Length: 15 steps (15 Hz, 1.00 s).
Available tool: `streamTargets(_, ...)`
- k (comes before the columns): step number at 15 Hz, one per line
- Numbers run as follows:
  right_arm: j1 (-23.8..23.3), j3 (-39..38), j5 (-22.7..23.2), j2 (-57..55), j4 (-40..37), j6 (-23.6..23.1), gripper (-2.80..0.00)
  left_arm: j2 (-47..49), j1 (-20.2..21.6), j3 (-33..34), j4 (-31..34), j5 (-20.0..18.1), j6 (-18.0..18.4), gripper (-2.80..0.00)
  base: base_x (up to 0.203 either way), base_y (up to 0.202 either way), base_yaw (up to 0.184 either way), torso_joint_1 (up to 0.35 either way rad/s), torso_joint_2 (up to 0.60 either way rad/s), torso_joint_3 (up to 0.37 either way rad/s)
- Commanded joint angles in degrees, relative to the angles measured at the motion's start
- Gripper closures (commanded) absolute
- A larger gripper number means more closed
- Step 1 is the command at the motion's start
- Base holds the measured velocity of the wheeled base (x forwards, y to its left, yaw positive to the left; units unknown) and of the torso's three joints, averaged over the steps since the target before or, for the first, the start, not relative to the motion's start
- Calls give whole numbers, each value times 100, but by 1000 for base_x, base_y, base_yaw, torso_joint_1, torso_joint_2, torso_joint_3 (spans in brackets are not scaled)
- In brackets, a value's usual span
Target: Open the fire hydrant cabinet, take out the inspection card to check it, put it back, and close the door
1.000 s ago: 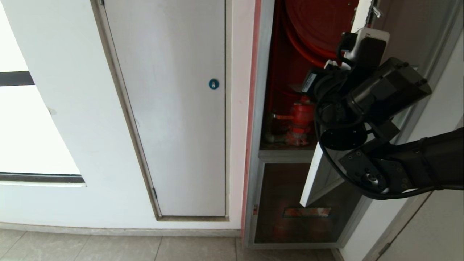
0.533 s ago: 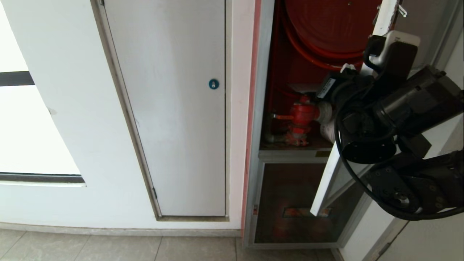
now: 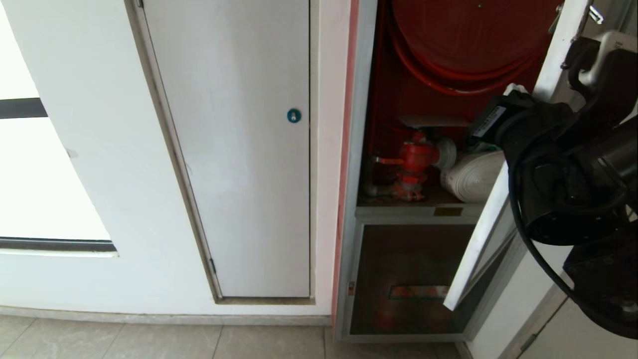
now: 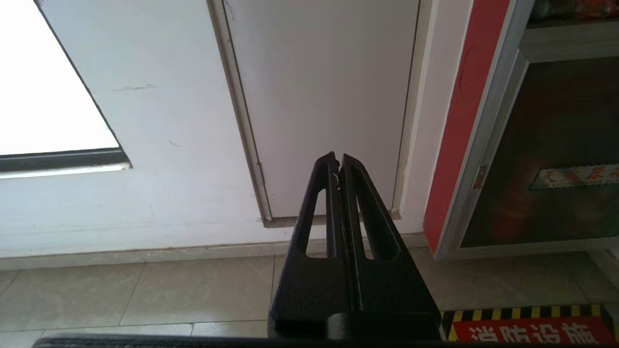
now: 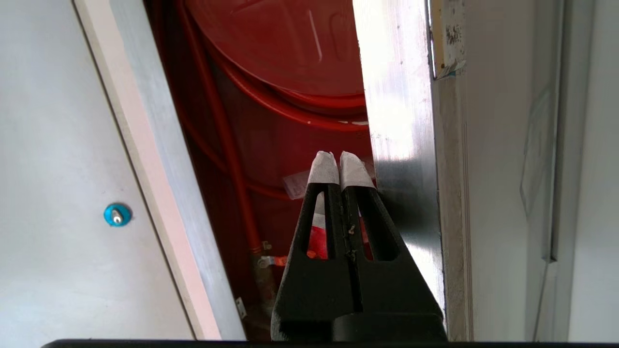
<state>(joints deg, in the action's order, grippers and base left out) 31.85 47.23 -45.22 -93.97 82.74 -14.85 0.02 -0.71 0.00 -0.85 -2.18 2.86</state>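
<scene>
The fire hydrant cabinet [image 3: 366, 149] stands open, showing its red hose reel [image 3: 463, 35], red valve [image 3: 416, 157] and rolled white hose [image 3: 473, 177]. The inspection card [image 3: 431, 121], a pale flat sheet, lies just above the valve and is half hidden behind my fingers in the right wrist view [image 5: 296, 184]. The door [image 3: 473, 254] is swung out to the right, its aluminium edge [image 5: 401, 121] close beside my right gripper [image 5: 338, 166]. That gripper [image 3: 516, 89] is shut and empty, pointing into the cabinet. My left gripper [image 4: 338, 162] is shut, parked low, facing the wall's foot.
A plain white panel with a blue round lock [image 3: 294, 115] fills the wall left of the cabinet. Below the shelf is a smaller dark glass pane [image 3: 408, 279], with a small brass plate [image 3: 447, 211] on the frame. A red and yellow floor marking [image 4: 527, 331] lies near the left gripper.
My right arm has moved right in the head view, and the door edge has swung right with it. The opening is wider, and the white hose and card now show.
</scene>
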Motion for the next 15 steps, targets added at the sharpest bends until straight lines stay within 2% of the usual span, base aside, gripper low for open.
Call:
streamTargets(1,5,-197,-22,319,49,-9,0,-2,0,70,-3,-2,4,0,0,0,0,0,0,0)
streamTargets(7,2,-668,-29,827,48,-6,0,-2,0,70,-3,-2,4,0,0,0,0,0,0,0)
streamTargets(10,5,-740,-270,960,25,-12,0,-2,0,70,-3,-2,4,0,0,0,0,0,0,0)
streamTargets(15,-4,-732,-399,1048,-30,-17,0,-2,0,70,-3,-2,4,0,0,0,0,0,0,0)
